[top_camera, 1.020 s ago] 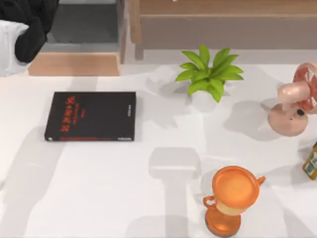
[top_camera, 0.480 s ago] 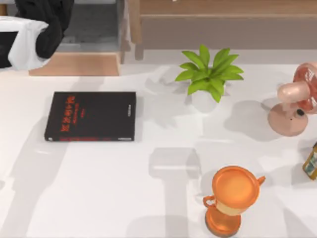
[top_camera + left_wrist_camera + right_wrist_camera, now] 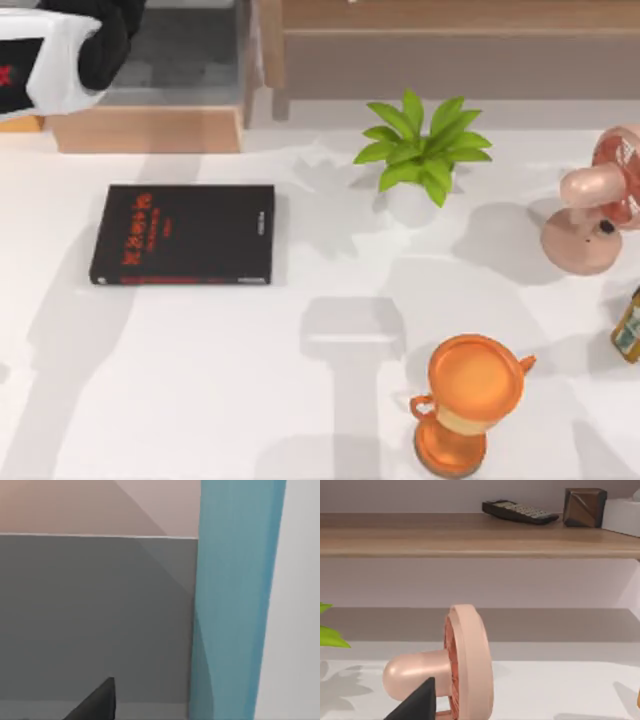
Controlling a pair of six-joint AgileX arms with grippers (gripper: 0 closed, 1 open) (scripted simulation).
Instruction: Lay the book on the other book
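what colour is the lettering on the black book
Red, at the left end of the black book; clearest in the top view.

bright even light, soft shadows on table [image 3: 200, 400]

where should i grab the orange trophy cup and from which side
Probably the narrow stem between the bowl and base of the orange trophy cup, coming in level from the top view's bottom edge. It stands upright on the table, its bowl looks wide for the fingers, and its handles jut left and upper right, so that side stays free.
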